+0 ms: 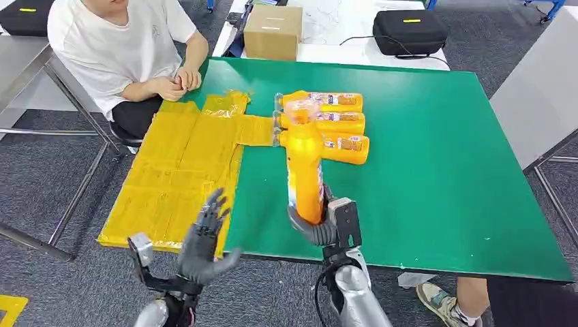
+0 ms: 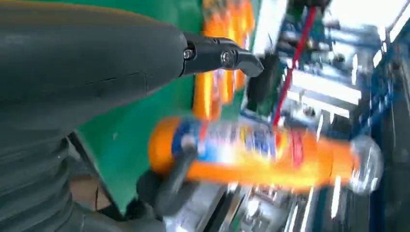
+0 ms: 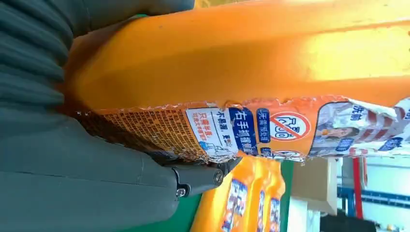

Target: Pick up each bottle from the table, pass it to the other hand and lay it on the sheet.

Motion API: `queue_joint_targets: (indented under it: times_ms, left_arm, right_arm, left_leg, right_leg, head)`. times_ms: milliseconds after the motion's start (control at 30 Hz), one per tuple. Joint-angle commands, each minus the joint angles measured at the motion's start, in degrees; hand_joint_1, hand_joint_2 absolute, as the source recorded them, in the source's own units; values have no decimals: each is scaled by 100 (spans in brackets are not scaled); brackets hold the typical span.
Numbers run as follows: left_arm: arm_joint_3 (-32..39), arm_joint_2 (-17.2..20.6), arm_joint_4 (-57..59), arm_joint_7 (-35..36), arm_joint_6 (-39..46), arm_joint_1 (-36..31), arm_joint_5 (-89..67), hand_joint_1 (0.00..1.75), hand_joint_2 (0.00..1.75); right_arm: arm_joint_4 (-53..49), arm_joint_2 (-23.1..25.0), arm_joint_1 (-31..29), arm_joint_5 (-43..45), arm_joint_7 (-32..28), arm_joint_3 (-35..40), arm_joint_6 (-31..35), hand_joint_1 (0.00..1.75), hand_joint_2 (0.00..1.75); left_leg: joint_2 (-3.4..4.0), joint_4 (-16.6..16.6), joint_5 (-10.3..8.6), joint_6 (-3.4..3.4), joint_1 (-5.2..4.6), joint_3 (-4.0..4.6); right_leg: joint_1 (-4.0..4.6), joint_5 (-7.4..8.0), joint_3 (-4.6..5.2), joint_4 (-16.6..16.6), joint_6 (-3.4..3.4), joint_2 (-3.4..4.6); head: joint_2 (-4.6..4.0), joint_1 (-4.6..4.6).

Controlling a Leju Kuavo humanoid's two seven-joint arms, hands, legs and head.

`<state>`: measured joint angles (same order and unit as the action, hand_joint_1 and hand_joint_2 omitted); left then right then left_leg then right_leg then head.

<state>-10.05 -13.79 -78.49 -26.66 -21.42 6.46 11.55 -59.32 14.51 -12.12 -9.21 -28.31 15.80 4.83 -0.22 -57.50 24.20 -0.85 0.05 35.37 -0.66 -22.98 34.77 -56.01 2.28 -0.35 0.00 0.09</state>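
We start with the green table [image 1: 436, 157], which fills most of the head view. Along its left side lies the yellow sheet [image 1: 170, 170], running from the near edge back toward a seated person [image 1: 126, 48] in a white shirt. Behind the table stand a cardboard box [image 1: 272, 30] and a black case [image 1: 409, 30].

Near the middle of the table three orange bottles [image 1: 330, 122] lie on their sides in a row, touching one another, caps toward the sheet. They wait their turn.

The bottle [image 1: 305, 170] that matters now is off the table. Our right hand [image 1: 327, 228] grips it around the lower body, near its base, fingers wrapped close. It stands nearly upright, its cap end up and leaning a little away from us, above the table's near edge. The right wrist view shows its torn label uncovered, facing the camera.

Our left hand [image 1: 204, 242] holds nothing. Its fingers are spread and raised, palm turned toward the bottle, over the near corner of the sheet.

So the relation the hand-over turns on is this: the bottle lies to the right of the left hand, near it but apart, with its long axis close to vertical. The left wrist view looks straight across at its side. We judge the upper body, above the right hand's grip, is the free part for the left hand to take. The left hand is also the one nearer the sheet.
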Motion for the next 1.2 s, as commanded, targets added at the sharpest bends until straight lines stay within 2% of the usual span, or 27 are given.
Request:
queue_joint_targets:
  times_ms: [33,200,267,467,567,633,667,733,767,1133,1200]
  left_arm:
    - [-318,127,340,-168,832,-286,-762,0,175]
    - [-428,146,591,92,886,-476,-927,0,175]
    - [-552,114,687,11,1063,-576,-1197,0,175]
    - [-488,41,682,64,1186,-557,-1099,0,175]
    - [-322,-38,734,871,251,-513,495,0,175]
    - [-370,-4,743,852,248,-498,534,0,175]
    - [-377,-3,760,871,179,-498,669,0,175]
    - [-553,101,679,830,-252,-553,1143,0,175]
    - [-584,127,604,828,-263,-576,1170,0,175]
    - [-575,133,570,750,-293,-622,1229,0,175]
    - [-521,128,561,727,-253,-659,1269,0,175]
  right_arm:
    - [509,5,-247,-939,139,957,-38,175,175]
    - [881,64,-430,-1487,53,1604,-53,175,175]
    - [1108,184,-535,-1699,-15,1806,136,175,175]
    - [1087,286,-469,-1722,-111,1936,287,175,175]
    - [1172,247,-395,-1697,-146,2141,296,175,175]
    - [1242,243,-407,-1672,-203,2157,326,175,175]
    - [1287,235,-439,-1660,-240,2182,282,175,175]
    - [1421,172,-544,-1509,-402,2215,34,175,175]
    - [1507,136,-595,-1378,-432,2151,-137,175,175]
    - [1631,76,-673,-1384,-436,2165,-228,175,175]
    - [1705,25,-669,-1290,-502,2175,-561,175,175]
  left_leg:
    - [7,4,10,6,3,-26]
    - [8,7,10,7,4,-33]
    - [9,8,6,5,3,-26]
    - [8,7,5,5,3,-22]
    - [3,6,17,8,6,-46]
    - [3,7,4,4,4,-20]
    - [5,6,13,7,4,-38]
    - [2,8,5,6,3,-23]
    - [0,7,4,5,2,-20]
    - [-4,4,6,5,3,-23]
    - [-8,6,2,4,3,-16]
  right_leg:
    - [4,-8,-23,2,-9,7]
    - [4,-9,-28,4,-9,8]
    - [3,-5,-20,4,-7,9]
    - [3,-4,-18,4,-6,7]
    - [6,-17,-44,4,-12,4]
    - [3,-4,-18,6,-6,3]
    - [3,-13,-35,4,-9,6]
    - [3,-7,-19,5,-7,1]
    - [2,-6,-16,4,-6,-1]
    - [3,-9,-20,3,-7,-5]
    - [3,-6,-16,6,-6,-9]
  head:
    - [0,0]
    - [0,0]
    - [0,-2]
    - [0,0]
    - [0,0]
    - [0,0]
    - [0,0]
    - [0,2]
    - [0,0]
    - [0,0]
    - [0,0]
